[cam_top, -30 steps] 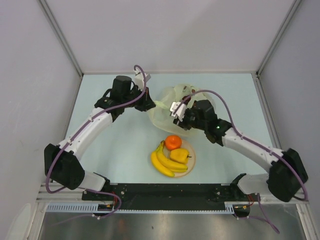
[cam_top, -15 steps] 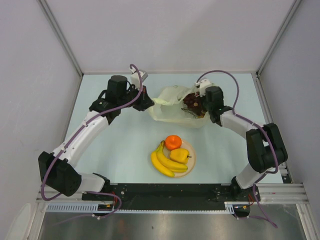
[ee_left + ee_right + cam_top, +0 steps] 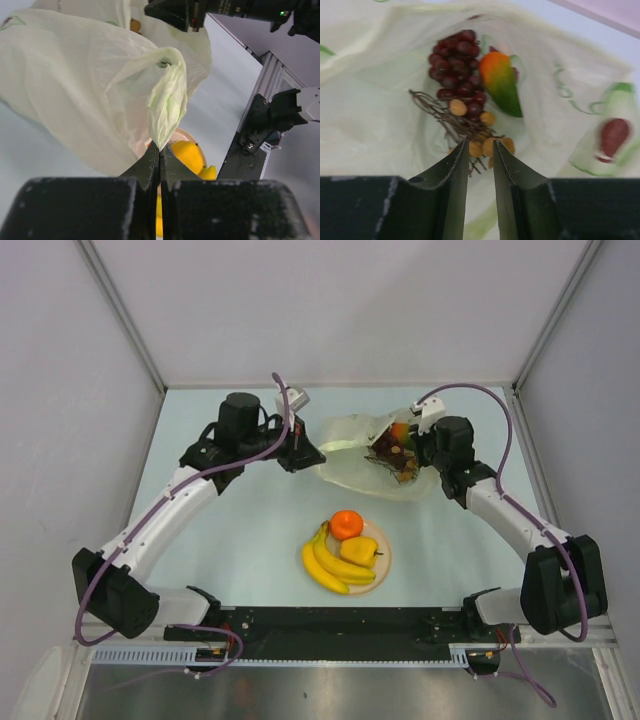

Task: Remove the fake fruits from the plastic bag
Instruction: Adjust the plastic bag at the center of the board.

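L pincer (image 3: 159, 148) pinches bag (image 3: 75, 85) handle; grapes (image 3: 455, 65), mango (image 3: 502, 80) inside.

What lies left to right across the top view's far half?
left gripper → thin, translucent pale yellow-green plastic bag → dark red grape bunch inside it → right gripper

I see the bag (image 3: 350, 468) rear-centre on the tabletop (image 3: 230, 530), L pincer (image 3: 159, 150) at its left end, R pincer (image 3: 480, 142) at its right-side mouth. Inside: grape bunch (image 3: 457, 70), mango (image 3: 501, 82) just beside it. In front of the bag, apart from it: plate (image 3: 386, 566) w/ orange (image 3: 346, 525) at back, banana bunch (image 3: 328, 566) front-left, pepper piece (image 3: 360, 551) right.
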`<action>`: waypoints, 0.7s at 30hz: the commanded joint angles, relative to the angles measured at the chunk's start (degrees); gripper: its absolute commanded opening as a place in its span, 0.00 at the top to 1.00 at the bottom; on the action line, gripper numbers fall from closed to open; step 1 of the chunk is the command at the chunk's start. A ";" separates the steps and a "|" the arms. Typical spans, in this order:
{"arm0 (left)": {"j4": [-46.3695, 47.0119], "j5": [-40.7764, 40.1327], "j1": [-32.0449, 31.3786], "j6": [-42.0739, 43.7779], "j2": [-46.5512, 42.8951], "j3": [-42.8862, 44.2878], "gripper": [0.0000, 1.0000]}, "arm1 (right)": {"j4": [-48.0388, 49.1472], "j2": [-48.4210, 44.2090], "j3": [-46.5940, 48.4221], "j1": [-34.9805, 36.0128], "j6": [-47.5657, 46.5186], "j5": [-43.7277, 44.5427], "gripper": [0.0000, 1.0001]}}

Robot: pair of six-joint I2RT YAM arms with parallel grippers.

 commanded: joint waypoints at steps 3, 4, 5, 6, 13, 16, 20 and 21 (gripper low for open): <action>-0.74 2.36 -2.90 3.52 -1.17 5.95 1.00 | 4.98 2.92 -0.79 2.01 -3.76 -6.24 0.70; -1.09 2.09 -3.08 3.79 -0.91 6.47 1.00 | 5.87 5.10 -0.70 3.06 -5.35 -6.33 0.70; -1.36 1.74 -3.34 3.96 -0.47 7.78 1.00 | 6.75 6.17 -0.53 3.50 -6.58 -5.72 0.70; -1.53 1.74 -3.43 4.40 -0.21 8.49 1.00 | 8.58 7.65 0.08 3.94 -7.46 -4.06 0.70; -2.41 0.77 -4.31 6.16 1.02 11.14 1.00 | 14.66 18.56 6.23 1.14 -6.59 1.23 0.79; -3.29 0.07 -4.75 7.74 1.11 10.44 0.99 | 15.46 21.99 8.43 0.34 -11.22 1.32 0.79; -4.00 -1.51 -4.84 8.45 0.76 8.68 1.00 | 9.34 23.67 8.18 2.53 -18.45 -1.83 0.70; -3.91 -1.60 -4.84 8.45 0.67 8.24 1.00 | 7.57 23.40 7.65 3.15 -18.28 -4.71 0.63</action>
